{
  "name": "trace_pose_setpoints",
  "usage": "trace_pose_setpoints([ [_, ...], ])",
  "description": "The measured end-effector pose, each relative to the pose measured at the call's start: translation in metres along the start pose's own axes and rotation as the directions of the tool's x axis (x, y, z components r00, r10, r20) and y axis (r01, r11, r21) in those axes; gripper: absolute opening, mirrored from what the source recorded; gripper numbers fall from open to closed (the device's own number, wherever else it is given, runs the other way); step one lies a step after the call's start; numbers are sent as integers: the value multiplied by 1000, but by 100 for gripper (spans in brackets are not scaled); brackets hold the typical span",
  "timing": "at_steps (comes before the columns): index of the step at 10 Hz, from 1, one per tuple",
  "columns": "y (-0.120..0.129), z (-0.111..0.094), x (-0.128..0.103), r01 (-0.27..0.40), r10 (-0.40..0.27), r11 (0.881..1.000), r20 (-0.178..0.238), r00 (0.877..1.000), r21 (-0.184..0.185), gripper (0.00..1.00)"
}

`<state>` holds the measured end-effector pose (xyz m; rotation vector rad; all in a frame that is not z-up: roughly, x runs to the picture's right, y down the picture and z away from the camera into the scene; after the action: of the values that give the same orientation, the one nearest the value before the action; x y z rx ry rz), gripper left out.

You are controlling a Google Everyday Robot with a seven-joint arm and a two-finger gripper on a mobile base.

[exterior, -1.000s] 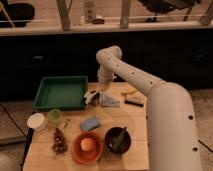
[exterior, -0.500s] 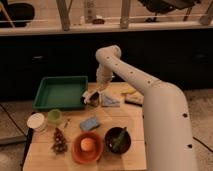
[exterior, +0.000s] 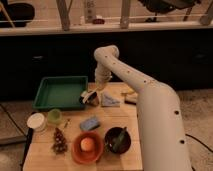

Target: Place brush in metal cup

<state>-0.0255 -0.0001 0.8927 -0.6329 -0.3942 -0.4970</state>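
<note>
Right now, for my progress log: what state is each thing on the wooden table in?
Green rectangular plastic tray: empty.
Robot gripper: fingers shut, low beside that tray's right edge.
Light green plastic cup: upright.
White round tub: upright.
Orange round bowl: holds a round pale item.
Dark round bowl: holds a green utensil.
</note>
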Motion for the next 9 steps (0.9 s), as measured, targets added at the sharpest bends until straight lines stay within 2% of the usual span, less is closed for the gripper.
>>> trace_pose_setpoints([
  [9,-2,-5,5,0,0,1000,3,1000,-5,0],
])
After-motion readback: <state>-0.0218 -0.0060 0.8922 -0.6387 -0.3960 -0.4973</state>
